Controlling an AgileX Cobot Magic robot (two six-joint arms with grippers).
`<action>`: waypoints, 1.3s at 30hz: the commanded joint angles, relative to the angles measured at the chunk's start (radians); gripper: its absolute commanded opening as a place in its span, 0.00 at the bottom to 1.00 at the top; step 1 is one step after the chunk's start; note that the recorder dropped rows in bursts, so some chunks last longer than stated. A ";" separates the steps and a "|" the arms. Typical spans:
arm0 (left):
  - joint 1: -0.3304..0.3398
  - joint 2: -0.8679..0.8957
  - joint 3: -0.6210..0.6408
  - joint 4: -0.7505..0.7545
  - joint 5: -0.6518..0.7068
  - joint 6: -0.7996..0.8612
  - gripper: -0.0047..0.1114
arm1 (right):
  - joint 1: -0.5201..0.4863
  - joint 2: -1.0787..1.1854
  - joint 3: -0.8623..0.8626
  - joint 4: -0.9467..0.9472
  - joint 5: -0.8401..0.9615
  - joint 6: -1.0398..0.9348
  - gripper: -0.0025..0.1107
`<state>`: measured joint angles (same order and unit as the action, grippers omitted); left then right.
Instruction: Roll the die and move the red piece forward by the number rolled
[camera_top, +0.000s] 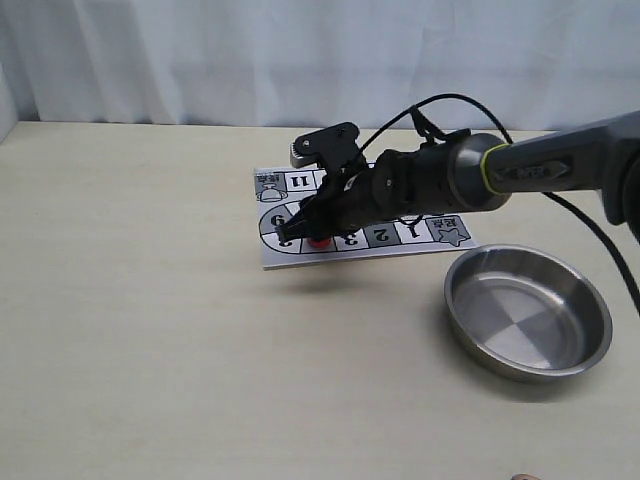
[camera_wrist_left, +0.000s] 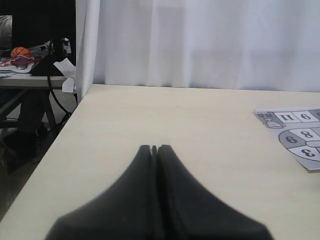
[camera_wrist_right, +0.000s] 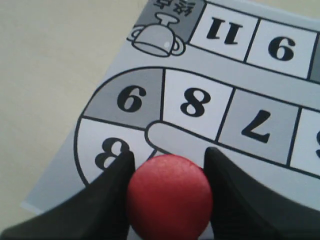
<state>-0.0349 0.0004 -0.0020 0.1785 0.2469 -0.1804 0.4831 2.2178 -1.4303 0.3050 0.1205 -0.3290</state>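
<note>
At the eight o'clock edge of the board (camera_wrist_right: 196, 102), the right gripper (camera_wrist_right: 169, 156) clamps the red piece (camera_wrist_right: 169, 197) by its curved sides; it looks light, rigid, likely slippery.

Grey-and-white printed paper game board (camera_wrist_right: 180, 137), squares numbered 11, 9, 6, 8, 7, also 3, 2, 1, trophy sign (camera_wrist_right: 157, 37), star sign (camera_top: 455, 237), small captions unreadable
</note>
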 joint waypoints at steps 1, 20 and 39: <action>0.000 0.000 0.002 -0.005 -0.013 -0.004 0.04 | 0.006 0.026 0.000 0.001 -0.022 -0.024 0.06; 0.000 0.000 0.002 -0.005 -0.013 -0.004 0.04 | 0.006 -0.002 0.000 0.001 -0.024 0.008 0.52; 0.000 0.000 0.002 -0.005 -0.013 -0.004 0.04 | -0.211 -0.228 0.000 0.001 0.402 0.176 0.48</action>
<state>-0.0349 0.0004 -0.0020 0.1785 0.2469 -0.1804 0.3101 2.0098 -1.4303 0.3068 0.4639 -0.1602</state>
